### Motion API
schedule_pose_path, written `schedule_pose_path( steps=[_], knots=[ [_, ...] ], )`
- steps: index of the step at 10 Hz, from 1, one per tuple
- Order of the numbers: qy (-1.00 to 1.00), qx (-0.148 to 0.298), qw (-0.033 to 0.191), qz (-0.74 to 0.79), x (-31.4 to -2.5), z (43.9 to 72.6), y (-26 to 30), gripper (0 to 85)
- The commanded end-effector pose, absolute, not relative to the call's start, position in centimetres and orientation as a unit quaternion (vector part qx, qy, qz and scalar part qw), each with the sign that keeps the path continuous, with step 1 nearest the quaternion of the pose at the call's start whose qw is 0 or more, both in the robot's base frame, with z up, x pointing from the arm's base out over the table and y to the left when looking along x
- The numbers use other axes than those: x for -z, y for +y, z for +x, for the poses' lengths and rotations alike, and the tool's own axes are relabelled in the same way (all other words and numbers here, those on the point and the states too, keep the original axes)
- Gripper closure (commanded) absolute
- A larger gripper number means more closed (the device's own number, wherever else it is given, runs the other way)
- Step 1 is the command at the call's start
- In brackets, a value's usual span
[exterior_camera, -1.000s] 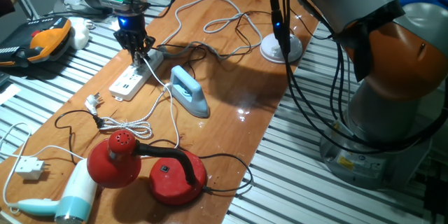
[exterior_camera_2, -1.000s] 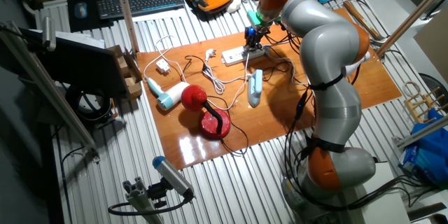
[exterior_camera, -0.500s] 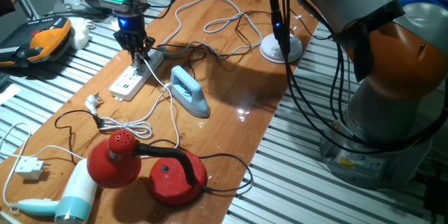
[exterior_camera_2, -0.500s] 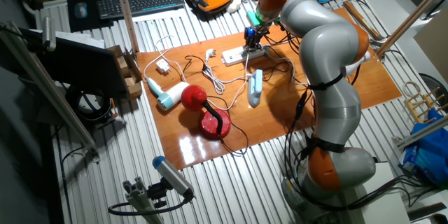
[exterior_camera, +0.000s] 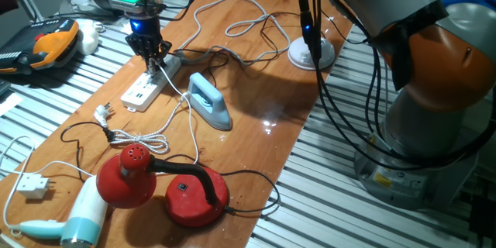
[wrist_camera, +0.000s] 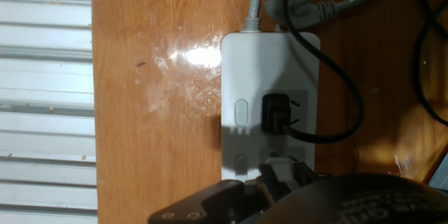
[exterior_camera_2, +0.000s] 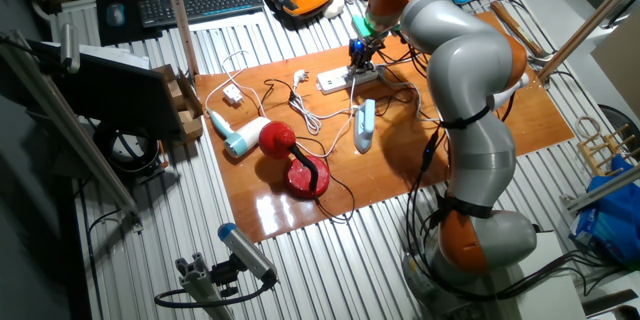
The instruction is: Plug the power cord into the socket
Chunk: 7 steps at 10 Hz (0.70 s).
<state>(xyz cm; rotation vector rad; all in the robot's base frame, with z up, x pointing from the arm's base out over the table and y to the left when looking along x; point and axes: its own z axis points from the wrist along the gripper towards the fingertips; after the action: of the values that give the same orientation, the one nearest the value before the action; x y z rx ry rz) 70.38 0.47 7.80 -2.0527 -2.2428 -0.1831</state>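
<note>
The socket, a long white power strip (exterior_camera: 144, 88), lies on the wooden table near its far left edge; it also shows in the other fixed view (exterior_camera_2: 336, 81) and in the hand view (wrist_camera: 269, 70). My gripper (exterior_camera: 153, 56) stands upright over the strip's far end (exterior_camera_2: 359, 58). In the hand view the gripper (wrist_camera: 281, 176) is shut on the small white plug (wrist_camera: 280, 165) and holds it at an outlet. The thin white power cord (exterior_camera: 178, 85) trails from the gripper past the iron. A black plug (wrist_camera: 276, 114) sits in the neighbouring outlet.
A light blue iron (exterior_camera: 209, 101) lies right of the strip. A bundled cord with a grey-white plug (exterior_camera: 103, 113), a red lamp (exterior_camera: 167, 186), a hair dryer (exterior_camera: 77, 218) and a small white plug block (exterior_camera: 32, 186) lie nearer. A white round base (exterior_camera: 311, 53) stands at the back.
</note>
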Motion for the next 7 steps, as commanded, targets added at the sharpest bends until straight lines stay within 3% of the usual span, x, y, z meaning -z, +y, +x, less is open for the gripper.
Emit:
schedule_pose_path(
  steps=[1, 7],
  knots=[
    [-0.737, 0.059, 0.049, -0.671, -7.86, 70.41, 0.46, 85.0],
    [-0.743, 0.061, 0.054, -0.664, -7.70, 70.40, 0.53, 85.0]
  ],
)
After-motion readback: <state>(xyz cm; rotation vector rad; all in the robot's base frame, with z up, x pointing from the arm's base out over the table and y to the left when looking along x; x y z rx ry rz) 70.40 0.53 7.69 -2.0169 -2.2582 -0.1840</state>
